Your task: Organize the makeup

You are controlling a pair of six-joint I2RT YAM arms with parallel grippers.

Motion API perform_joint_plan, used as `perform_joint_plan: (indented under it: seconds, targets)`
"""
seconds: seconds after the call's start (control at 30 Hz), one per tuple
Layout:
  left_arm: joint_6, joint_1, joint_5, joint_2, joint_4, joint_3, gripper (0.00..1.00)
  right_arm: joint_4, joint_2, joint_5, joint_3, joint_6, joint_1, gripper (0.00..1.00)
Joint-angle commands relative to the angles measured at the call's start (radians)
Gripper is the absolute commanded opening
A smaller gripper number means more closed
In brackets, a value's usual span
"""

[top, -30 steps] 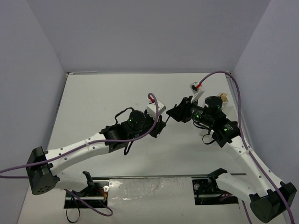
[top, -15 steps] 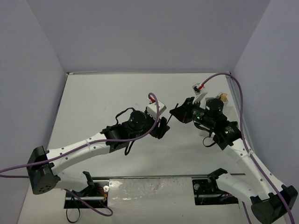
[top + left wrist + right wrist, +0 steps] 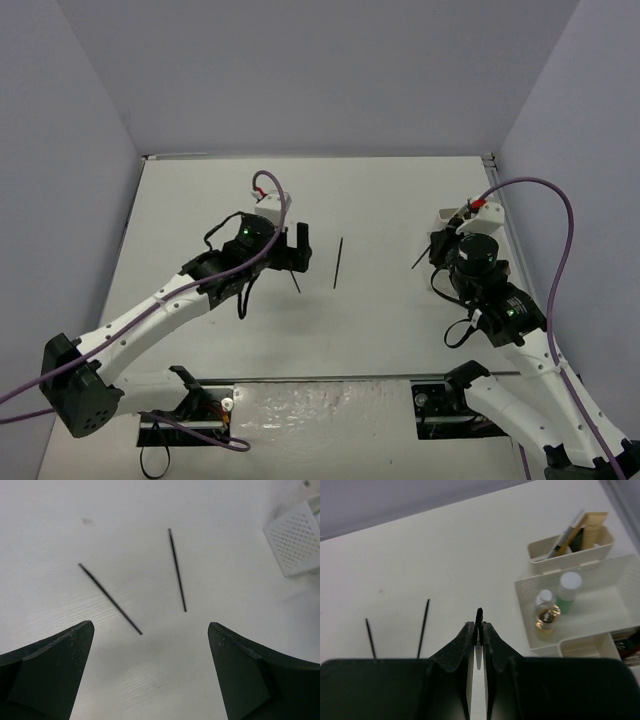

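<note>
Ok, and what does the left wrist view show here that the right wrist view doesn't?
Only left wrist: the left gripper, jaws wide open and empty. Only right wrist: the right gripper shut on a black stick, three small bottles, and sticks standing in the white tray's far compartment. Both: two loose black sticks lying on the table, plus that tray, just its corner in the left wrist view.

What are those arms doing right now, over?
Left gripper open, two black sticks lying just ahead. Right gripper shut on a third stick. Nothing blocking.

No legible text — none anywhere.
</note>
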Motion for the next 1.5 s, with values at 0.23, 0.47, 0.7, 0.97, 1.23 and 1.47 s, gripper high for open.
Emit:
perform_joint_plan:
  seconds: [0.23, 0.47, 0.7, 0.97, 1.23, 1.47]
  targets:
    - [-0.018, 0.427, 0.117, -0.153, -0.311, 0.043, 0.97, -0.134, -0.041, 0.656, 0.023, 0.066, 0.002, 0.0]
    - [0.031, 0.54, 0.181, -0.146, -0.305, 0.0, 0.97, -0.1, -0.001, 0.779, 0.003, 0.089, 0.001, 0.0]
    - [0.018, 0.551, 0.212, -0.147, -0.288, -0.043, 0.97, 0.043, 0.032, 0.797, -0.069, 0.065, -0.002, 0.0]
    - [0.02, 0.56, 0.215, -0.151, -0.29, -0.047, 0.97, 0.189, 0.079, 0.692, -0.161, 0.04, -0.096, 0.0]
    - [0.017, 0.573, 0.234, -0.15, -0.288, -0.053, 0.97, 0.25, 0.064, 0.558, -0.252, 0.057, -0.172, 0.0]
    - [0.015, 0.58, 0.242, -0.149, -0.284, -0.058, 0.97, 0.248, 0.043, 0.52, -0.283, 0.064, -0.172, 0.35]
